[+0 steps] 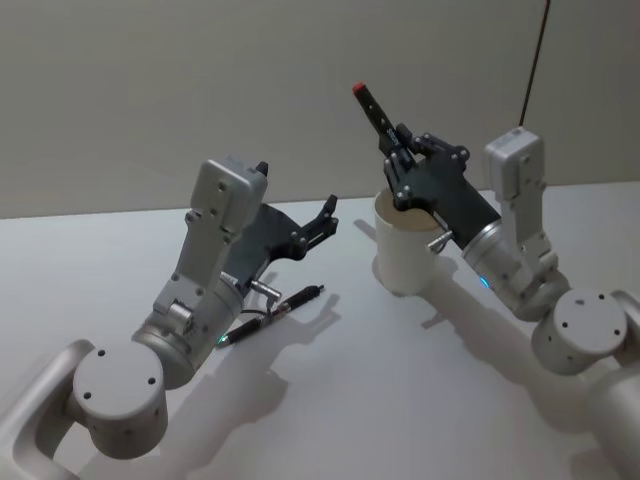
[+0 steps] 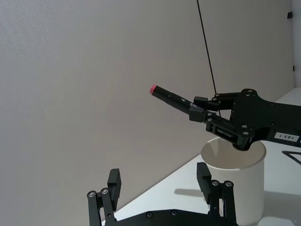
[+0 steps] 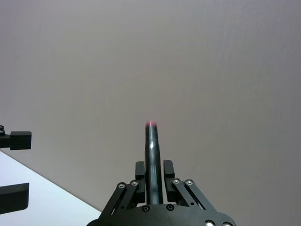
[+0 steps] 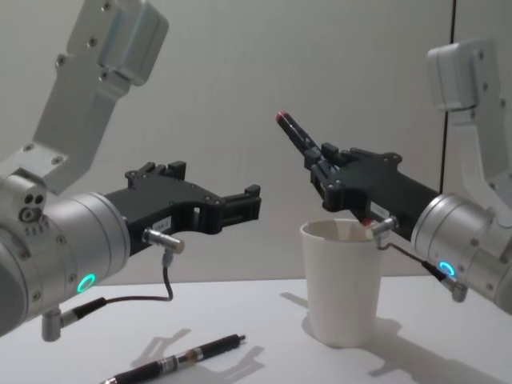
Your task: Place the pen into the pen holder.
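A black pen [image 1: 373, 108] with a red tip is held tilted, red end up, by my right gripper [image 1: 396, 152], which is shut on it. It hovers just over the mouth of the pen holder [image 1: 404, 258], a white paper cup standing on the table. The held pen [image 4: 294, 133] sits above the cup [image 4: 341, 290] in the chest view, its lower end hidden behind the fingers. My left gripper [image 1: 326, 214] hangs open above the table, left of the cup, holding nothing. The left wrist view shows the pen [image 2: 170, 97] and the cup [image 2: 239, 190].
A second dark pen [image 1: 276, 308] lies flat on the white table [image 1: 400, 390] below my left arm, seen also in the chest view as the table pen [image 4: 181, 360]. A plain wall stands behind. A thin black cable [image 2: 207, 47] hangs down the wall.
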